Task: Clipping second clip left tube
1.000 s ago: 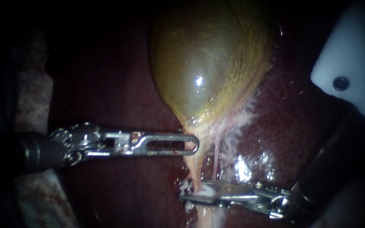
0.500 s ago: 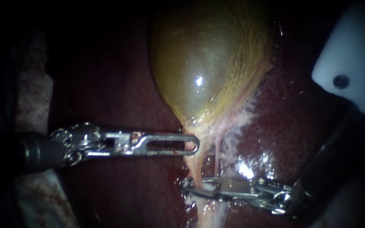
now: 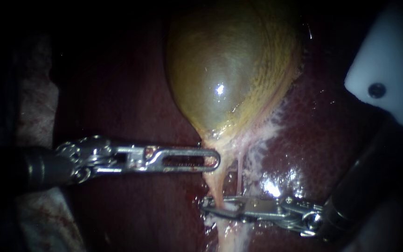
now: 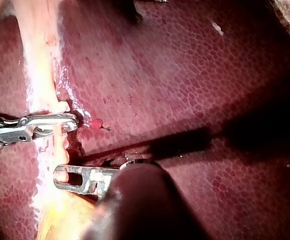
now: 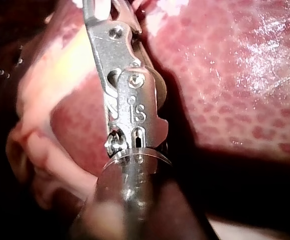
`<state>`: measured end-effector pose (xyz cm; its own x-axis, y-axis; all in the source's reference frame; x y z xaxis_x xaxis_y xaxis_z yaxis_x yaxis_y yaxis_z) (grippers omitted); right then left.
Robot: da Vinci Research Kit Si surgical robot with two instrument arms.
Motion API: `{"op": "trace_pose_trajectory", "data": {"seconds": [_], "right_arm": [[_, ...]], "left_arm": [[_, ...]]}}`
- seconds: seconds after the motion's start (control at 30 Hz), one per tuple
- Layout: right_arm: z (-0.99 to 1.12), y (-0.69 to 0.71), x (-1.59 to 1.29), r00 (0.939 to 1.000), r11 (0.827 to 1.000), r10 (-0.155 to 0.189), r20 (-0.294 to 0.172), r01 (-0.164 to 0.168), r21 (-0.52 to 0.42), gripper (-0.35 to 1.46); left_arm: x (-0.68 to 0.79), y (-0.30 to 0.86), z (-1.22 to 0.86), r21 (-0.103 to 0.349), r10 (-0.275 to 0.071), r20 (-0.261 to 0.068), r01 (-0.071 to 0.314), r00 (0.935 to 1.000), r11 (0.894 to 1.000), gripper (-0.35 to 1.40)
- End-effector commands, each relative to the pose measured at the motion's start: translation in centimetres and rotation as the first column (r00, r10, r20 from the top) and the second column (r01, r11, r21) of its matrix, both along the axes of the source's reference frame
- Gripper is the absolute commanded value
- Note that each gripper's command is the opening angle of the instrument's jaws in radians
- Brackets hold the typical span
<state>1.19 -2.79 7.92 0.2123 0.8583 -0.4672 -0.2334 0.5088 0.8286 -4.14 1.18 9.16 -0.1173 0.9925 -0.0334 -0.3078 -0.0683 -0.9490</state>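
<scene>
At 6 o'clock under the gallbladder (image 3: 229,79), the left tube (image 3: 212,184), likely soft, slippery, fragile, sits pinched in the right instrument's hand (image 3: 208,208), best clipped squarely on its bare stretch, while the left instrument's hand (image 3: 211,162) pinches the gallbladder's neck.

Peach tube (image 3: 214,184), mottled maroon liver (image 3: 318,135)

Left instrument (image 3: 212,161): dark shaft, steel wrist, long slotted jaws. Right instrument (image 3: 207,207): dark shaft, steel clevis with screws, slim jaws.

Left instrument (image 3: 212,161) horizontal, clamped; right instrument (image 3: 207,208) lower, clamped, pointing left
</scene>
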Motion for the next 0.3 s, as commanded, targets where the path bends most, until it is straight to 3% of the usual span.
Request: {"op": "trace_pose_trajectory", "data": {"seconds": [0.03,0.3], "right_arm": [[0.00,-0.01,0.00,1.0000,1.000,0.000,0.000,0.000,0.000,-0.35],[-0.01,-0.02,0.01,1.0000,1.000,-0.001,-0.001,0.001,0.000,-0.35]], "left_arm": [[0.00,0.00,0.00,0.000,0.000,0.000,0.000,1.0000,1.000,-0.35],[-0.01,0.00,0.00,0.000,0.002,0.002,-0.002,1.0000,1.000,-0.35]]}}
